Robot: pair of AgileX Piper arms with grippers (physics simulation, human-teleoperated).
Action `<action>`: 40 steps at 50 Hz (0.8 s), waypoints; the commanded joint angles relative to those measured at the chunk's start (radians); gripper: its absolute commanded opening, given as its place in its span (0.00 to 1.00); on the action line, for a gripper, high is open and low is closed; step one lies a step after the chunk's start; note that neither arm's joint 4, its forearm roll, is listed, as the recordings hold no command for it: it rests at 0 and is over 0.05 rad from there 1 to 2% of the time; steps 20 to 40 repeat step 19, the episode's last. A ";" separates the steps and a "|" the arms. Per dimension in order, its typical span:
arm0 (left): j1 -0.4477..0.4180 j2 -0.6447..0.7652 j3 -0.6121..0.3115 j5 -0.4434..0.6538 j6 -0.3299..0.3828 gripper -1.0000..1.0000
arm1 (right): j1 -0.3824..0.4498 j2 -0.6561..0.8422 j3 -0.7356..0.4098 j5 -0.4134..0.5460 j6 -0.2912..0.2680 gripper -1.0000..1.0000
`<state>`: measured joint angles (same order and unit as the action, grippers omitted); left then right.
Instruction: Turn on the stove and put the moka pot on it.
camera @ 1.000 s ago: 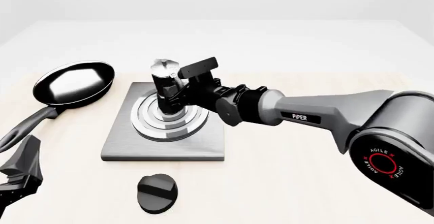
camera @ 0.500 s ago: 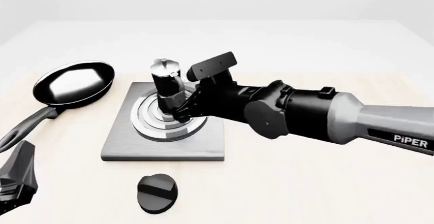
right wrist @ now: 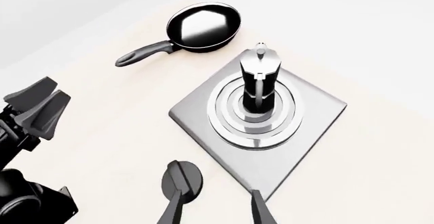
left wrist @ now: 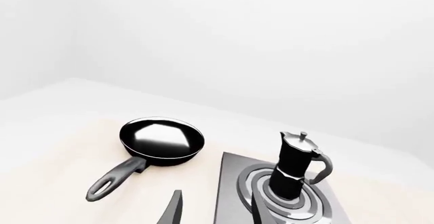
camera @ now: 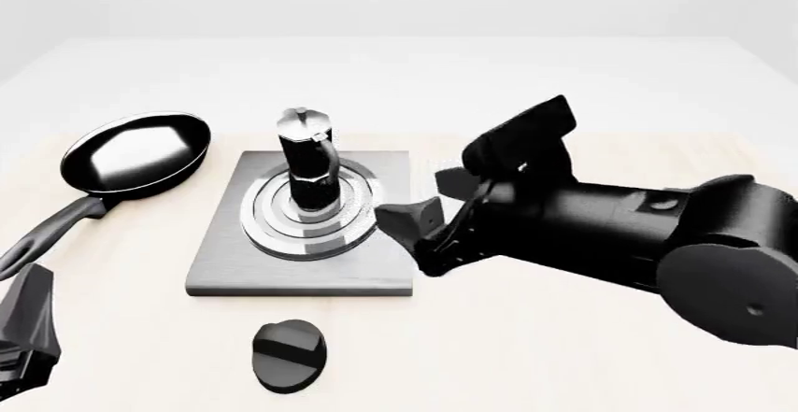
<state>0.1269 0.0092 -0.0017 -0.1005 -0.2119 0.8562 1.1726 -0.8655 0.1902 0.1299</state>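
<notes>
A pale wooden table (camera: pixel 548 337) meets a plain white backdrop. Left of the flat grey metal stove slab (camera: pixel 224 267), the left gripper (left wrist: pixel 213 211) hangs low, jaws apart and empty. The black-and-silver faceted moka pot (camera: pixel 306 164) stands upright on the ring burner. Right of the slab, the right gripper (camera: pixel 431 208) hovers spread and empty.

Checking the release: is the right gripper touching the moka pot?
Apart. The front view shows the right gripper open beside the stove, with bare burner between it and the moka pot.
</notes>
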 commanded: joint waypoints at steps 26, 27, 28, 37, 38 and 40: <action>-0.028 0.041 -0.001 -0.013 0.046 1.00 | -0.097 -0.368 0.025 0.374 0.030 1.00; -0.028 0.041 -0.001 -0.013 0.046 1.00 | -0.097 -0.368 0.025 0.374 0.030 1.00; -0.028 0.041 -0.001 -0.013 0.046 1.00 | -0.097 -0.368 0.025 0.374 0.030 1.00; -0.028 0.041 -0.001 -0.013 0.046 1.00 | -0.097 -0.368 0.025 0.374 0.030 1.00; -0.028 0.041 -0.001 -0.013 0.046 1.00 | -0.097 -0.368 0.025 0.374 0.030 1.00; -0.028 0.041 -0.001 -0.013 0.046 1.00 | -0.097 -0.368 0.025 0.374 0.030 1.00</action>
